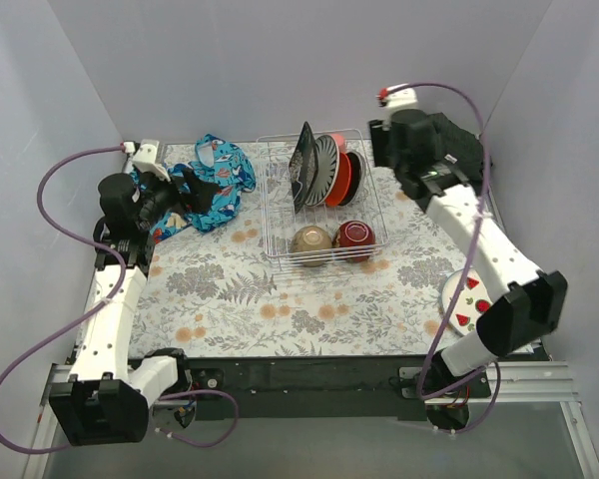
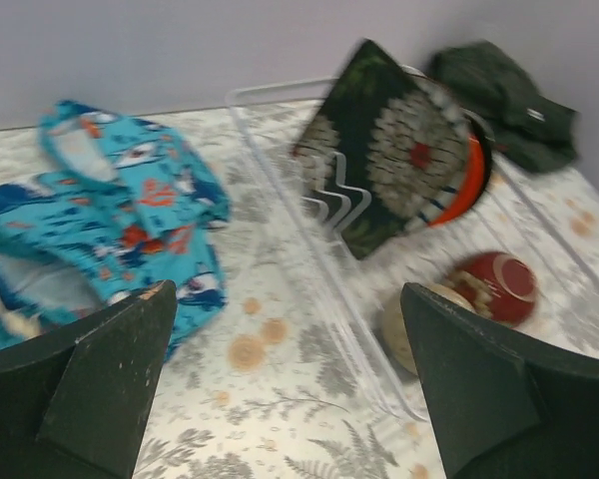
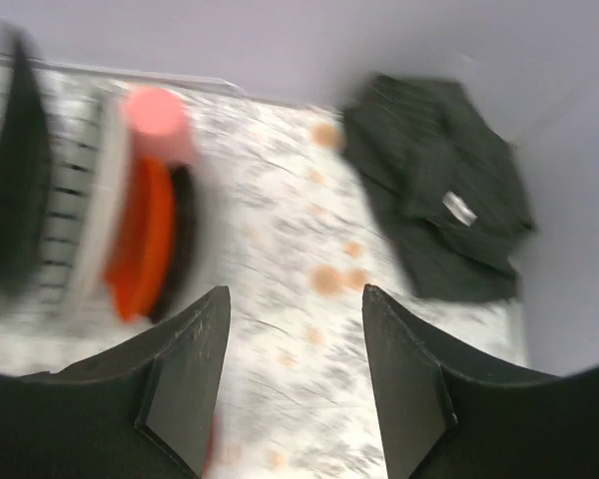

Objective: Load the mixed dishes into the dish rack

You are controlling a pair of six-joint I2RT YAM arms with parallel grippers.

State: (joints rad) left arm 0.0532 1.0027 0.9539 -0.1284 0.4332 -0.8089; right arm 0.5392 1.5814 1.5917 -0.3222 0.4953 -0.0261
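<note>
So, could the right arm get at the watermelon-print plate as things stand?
Probably, though awkwardly: the watermelon-print plate lies beside that arm's own elbow, partly hidden by it, while the right hand, open and empty, is far off by the dish rack.

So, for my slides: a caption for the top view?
Rack holds upright plates, cream bowl and red bowl; watermelon plate lies outside by the right arm.
</note>
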